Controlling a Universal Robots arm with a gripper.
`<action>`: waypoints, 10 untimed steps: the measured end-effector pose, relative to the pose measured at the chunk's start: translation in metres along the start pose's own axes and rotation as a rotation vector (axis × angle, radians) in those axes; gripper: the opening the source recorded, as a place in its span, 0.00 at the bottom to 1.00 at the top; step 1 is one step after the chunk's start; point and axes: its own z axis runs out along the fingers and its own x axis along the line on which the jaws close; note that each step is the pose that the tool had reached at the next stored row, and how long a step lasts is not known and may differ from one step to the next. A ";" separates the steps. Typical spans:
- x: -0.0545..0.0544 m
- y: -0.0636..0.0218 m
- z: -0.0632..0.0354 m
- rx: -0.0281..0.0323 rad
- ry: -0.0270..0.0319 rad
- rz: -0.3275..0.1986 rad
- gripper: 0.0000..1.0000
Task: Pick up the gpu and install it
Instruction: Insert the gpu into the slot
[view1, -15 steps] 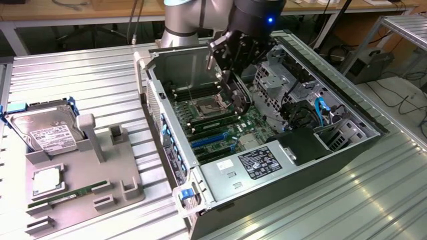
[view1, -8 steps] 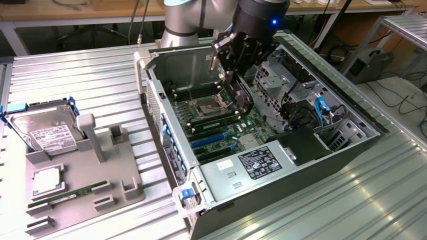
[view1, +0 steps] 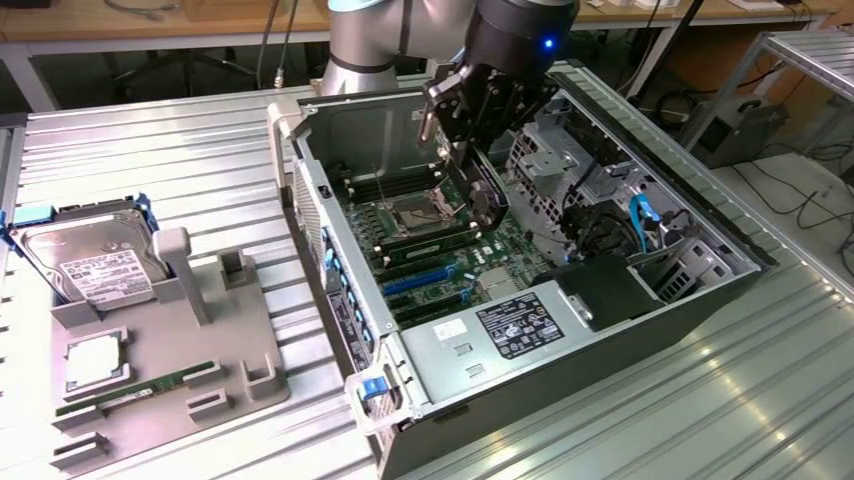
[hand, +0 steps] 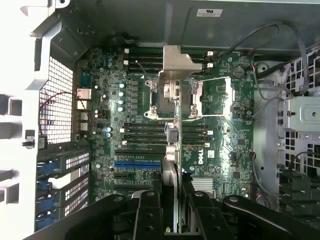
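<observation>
1. A ribbed metal table (view1: 160, 140) carries an open computer case (view1: 561, 390) lying on its side, with benches and cables behind it.
2. In the exterior view, a grey tray (view1: 200, 350) sits at 9 o'clock of the case. It holds a hard drive (view1: 87, 265) and a green memory stick (view1: 134, 393).
3. The gripper (view1: 470, 130) (hand: 172, 200) hangs over the case's 12 o'clock end, its fingers pinching the gpu (view1: 491, 195) (hand: 172, 165).
4. The gpu stands upright, reaching down from the fingers over the motherboard (view1: 441, 255) (hand: 225, 125) near the processor socket (view1: 407, 215).
5. In the wrist view the card shows edge-on, with its silver bracket (hand: 176, 75) at the far end.
6. I cannot tell whether the gpu's lower end touches the board.
7. The blue slots (view1: 420, 280) (hand: 137, 163) lie at 7 o'clock of the gpu in the exterior view, apart from it.
</observation>
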 end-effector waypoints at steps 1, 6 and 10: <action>0.000 0.0000 0.0000 0.0001 0.0000 0.000 0.26; -0.001 0.0000 0.0006 -0.0005 0.0055 -0.054 0.26; -0.001 -0.0002 0.0019 -0.0012 0.0149 -0.146 0.26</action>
